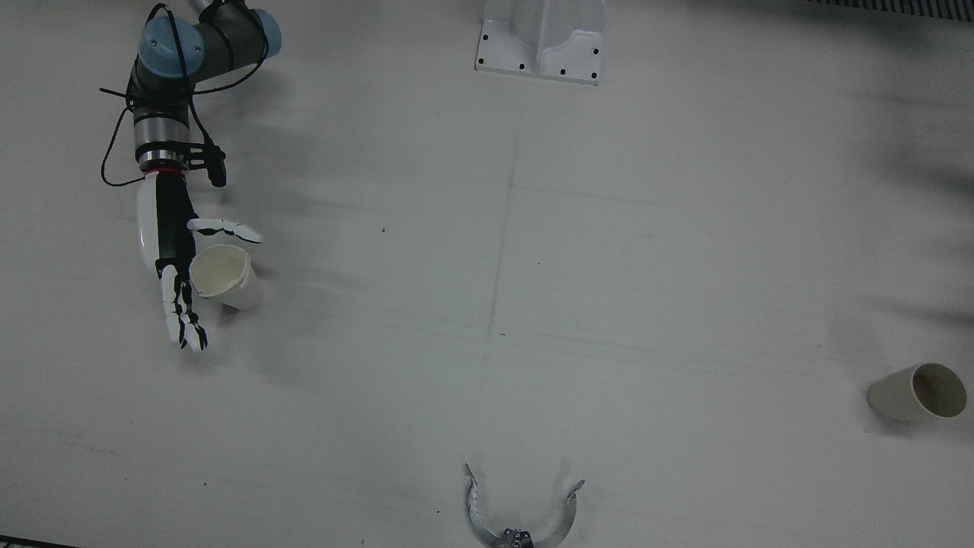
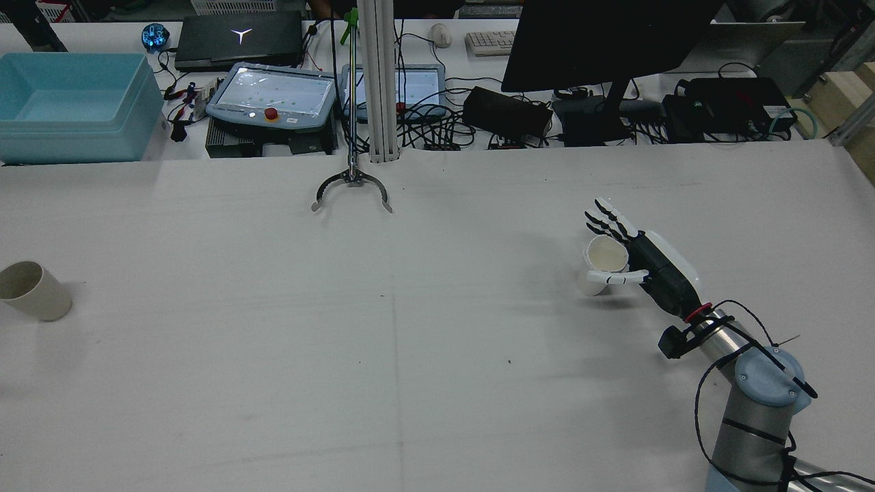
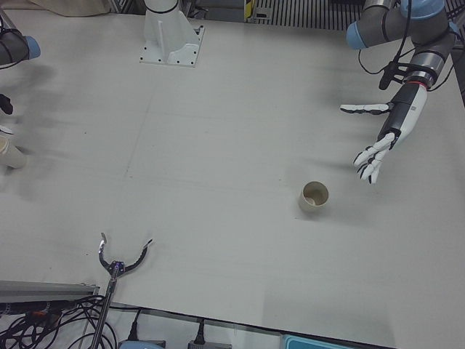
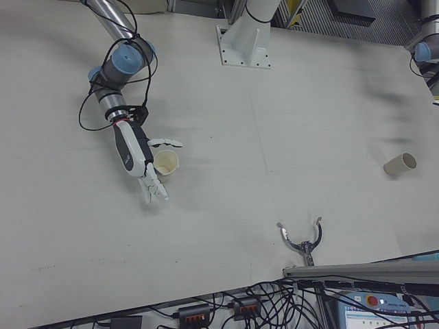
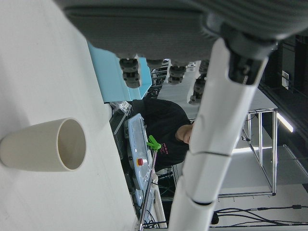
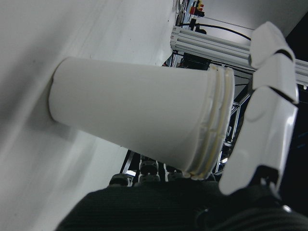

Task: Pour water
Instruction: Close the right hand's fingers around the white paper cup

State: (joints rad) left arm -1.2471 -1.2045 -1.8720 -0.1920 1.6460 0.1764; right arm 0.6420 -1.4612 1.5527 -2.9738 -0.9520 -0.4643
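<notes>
Cups: two, white (image 1: pixel 225 277) and beige (image 1: pixel 917 393), apparently empty.

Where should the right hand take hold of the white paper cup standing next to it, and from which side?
Grip the white paper cup around its tapered side wall below the ridged rim, coming in level from the side. It stands upright, mouth up, and the open right hand already flanks it, fingers on one side.

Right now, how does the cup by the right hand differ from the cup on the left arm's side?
The white cup stands inside the open right hand; the beige cup stands alone, the left hand open and apart. The white cup has a ridged rim; the beige cup's is smooth. Both stand upright on the table.
</notes>
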